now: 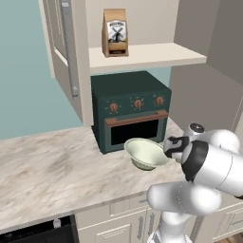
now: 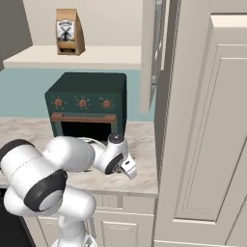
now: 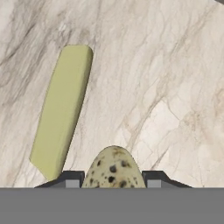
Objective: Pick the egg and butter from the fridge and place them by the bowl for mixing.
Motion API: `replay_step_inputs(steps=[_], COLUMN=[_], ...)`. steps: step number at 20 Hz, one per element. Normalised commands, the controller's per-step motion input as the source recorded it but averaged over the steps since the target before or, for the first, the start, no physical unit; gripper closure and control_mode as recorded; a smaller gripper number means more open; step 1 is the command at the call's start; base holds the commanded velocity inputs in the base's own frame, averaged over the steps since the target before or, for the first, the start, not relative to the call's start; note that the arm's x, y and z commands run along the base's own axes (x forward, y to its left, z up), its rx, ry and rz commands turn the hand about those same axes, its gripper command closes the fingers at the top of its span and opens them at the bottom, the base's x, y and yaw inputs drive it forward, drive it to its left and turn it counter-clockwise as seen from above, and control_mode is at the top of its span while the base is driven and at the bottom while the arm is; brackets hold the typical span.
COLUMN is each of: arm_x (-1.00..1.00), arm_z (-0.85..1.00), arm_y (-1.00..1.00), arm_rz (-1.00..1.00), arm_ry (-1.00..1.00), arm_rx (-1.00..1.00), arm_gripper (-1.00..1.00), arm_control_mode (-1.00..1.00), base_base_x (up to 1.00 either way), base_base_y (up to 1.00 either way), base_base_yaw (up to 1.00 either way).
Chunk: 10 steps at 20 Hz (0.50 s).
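Here, in the hand view, claw [image 3: 113,183] pinching a speckled egg [image 3: 113,168] between its two dark tips, pointed down at the marble counter [image 3: 166,87]. Butter [image 3: 63,109] already lying flat on that counter, up and to the left of the egg in this view, near but not touching. From the base cameras, hand poised low over the counter just to the right of the bowl [image 1: 146,153], in front of the green toaster oven [image 1: 130,109]; height above the stone hard to tell.

Step in hand, by the look of it: setting the egg down by the bowl. To do it well: lower straight and slowly until the shell meets the stone, then part the tips only a little and gently, so nothing nudges the egg into a roll. Best released on bare counter clear of the butter, and well back from the front edge. Lift away vertically afterwards, not sideways.

Egg's rounded end aimed away from the hand, toward the counter, long axis running along the line of the claw, so roughly upright at touchdown; likely to tip onto its side once freed, hence the need for a soft release. Butter's long axis running from lower left to upper right in the hand view, slightly slanted, its broad face up. Paper bag [image 1: 115,32] on the shelf above, out of the way.
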Motion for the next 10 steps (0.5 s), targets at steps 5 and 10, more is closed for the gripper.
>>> replay_step_inputs(steps=[5,10], arm_x=[0.1,0.06], arm_z=[-0.15,-0.12], arm_y=[0.0,0.0], arm_rz=[-0.03,-0.02], arm_ry=[-0.01,-0.02], arm_rx=[0.04,0.05], arm_gripper=[1.0,1.0], arm_control_mode=[-1.0,-1.0], base_base_x=[0.0,0.0], base_base_y=[0.0,0.0], base_base_yaw=[0.0,0.0])
